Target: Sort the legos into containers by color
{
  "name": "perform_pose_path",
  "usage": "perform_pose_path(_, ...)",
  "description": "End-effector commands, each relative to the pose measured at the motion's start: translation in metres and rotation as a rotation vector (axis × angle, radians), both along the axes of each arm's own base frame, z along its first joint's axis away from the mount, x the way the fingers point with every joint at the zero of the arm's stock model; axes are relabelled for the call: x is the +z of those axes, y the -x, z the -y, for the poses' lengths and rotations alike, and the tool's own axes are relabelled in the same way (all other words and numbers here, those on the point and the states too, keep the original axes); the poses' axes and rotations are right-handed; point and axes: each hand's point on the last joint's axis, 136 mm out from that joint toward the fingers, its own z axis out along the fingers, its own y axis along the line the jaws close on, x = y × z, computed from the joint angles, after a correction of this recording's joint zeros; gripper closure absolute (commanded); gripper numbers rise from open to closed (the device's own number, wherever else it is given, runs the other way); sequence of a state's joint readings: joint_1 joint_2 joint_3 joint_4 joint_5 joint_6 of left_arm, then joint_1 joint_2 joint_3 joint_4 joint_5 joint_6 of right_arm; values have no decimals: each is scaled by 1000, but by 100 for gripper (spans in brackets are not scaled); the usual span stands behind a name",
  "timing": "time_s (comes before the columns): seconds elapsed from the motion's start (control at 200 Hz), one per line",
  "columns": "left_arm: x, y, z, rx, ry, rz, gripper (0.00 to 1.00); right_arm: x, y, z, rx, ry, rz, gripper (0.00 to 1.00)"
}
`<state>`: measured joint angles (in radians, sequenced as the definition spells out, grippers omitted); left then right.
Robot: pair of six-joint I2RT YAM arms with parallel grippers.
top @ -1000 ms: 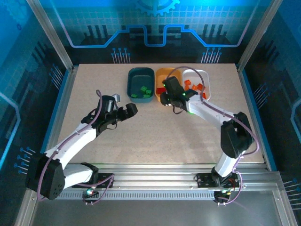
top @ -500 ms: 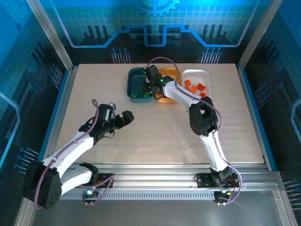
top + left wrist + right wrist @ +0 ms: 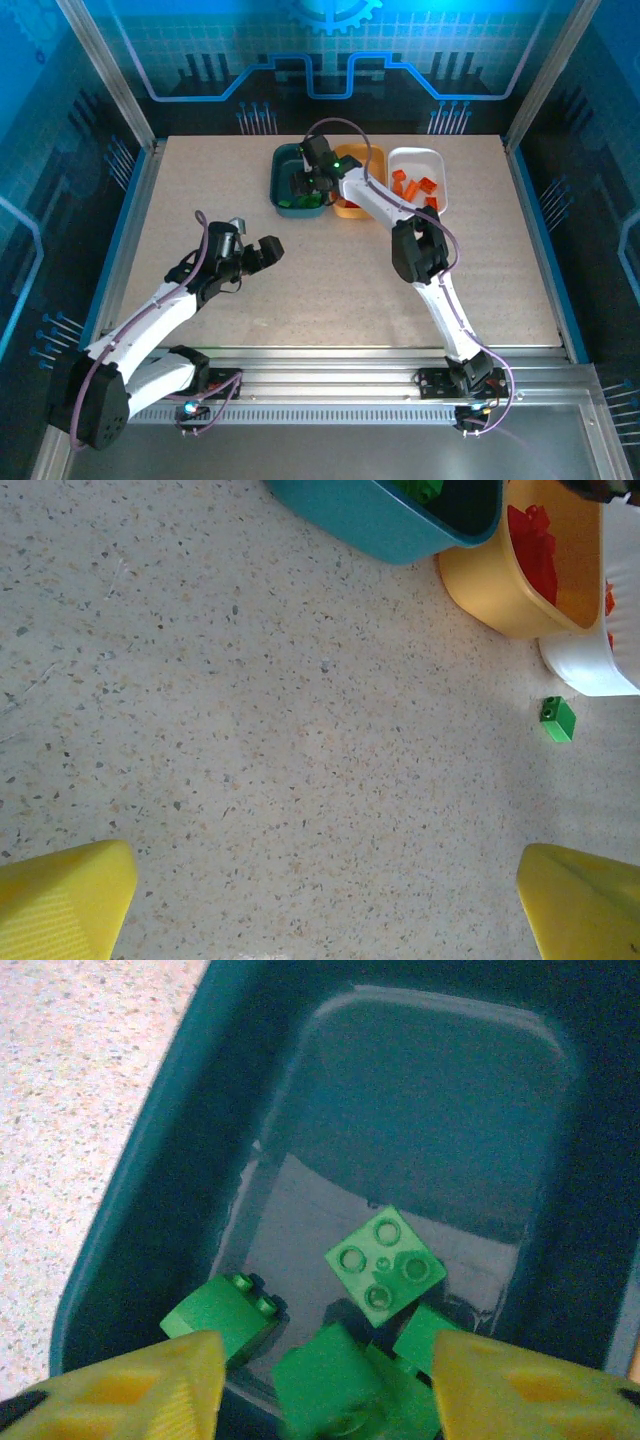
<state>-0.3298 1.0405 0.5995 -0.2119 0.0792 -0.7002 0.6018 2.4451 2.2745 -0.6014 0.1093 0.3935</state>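
My right gripper [image 3: 306, 186] hangs over the near end of the dark teal tray [image 3: 282, 172], its yellow jaws open. A blurred green lego [image 3: 325, 1375] lies between and below them, with a gap on each side. Several more green legos [image 3: 385, 1265] rest on the teal tray's floor [image 3: 430, 1110]. Red legos [image 3: 535, 545] lie in the orange tray [image 3: 480, 580] and orange ones [image 3: 415, 185] in the white tray [image 3: 432, 158]. One green lego [image 3: 557, 719] sits on the table beside the white tray [image 3: 590, 670]. My left gripper [image 3: 262, 250] is open over bare table with nothing between its fingers.
The three trays stand side by side at the table's far edge. The right arm [image 3: 420, 250] stretches diagonally from its base across the middle right of the table. Aluminium frame posts [image 3: 110, 80] and blue walls enclose the speckled tabletop [image 3: 200, 180].
The right gripper swung left from the orange tray to over the teal tray and its jaws opened, letting a green lego go. The left arm drew back slightly.
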Motion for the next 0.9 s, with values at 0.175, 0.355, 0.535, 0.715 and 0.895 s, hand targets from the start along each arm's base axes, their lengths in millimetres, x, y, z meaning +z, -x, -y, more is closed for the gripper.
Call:
perform_pose_path(0.175,12,-5,8,-32,43,27,1,60,43,59,-166,-2,66,33)
perform_pose_path(0.355,10,-1,24,-82,82,38,1,39,109,168,-473,65,57,21)
perform_pose_path(0.535,6,-3,59,-181,89,52,1,-3,149,250,-653,102,-44,15)
perform_pose_path(0.715,0,-4,104,-290,66,31,1,-37,149,279,-673,89,-180,15)
perform_pose_path(0.895,-14,-11,117,-297,57,-26,1,-61,137,284,-681,43,-249,16)
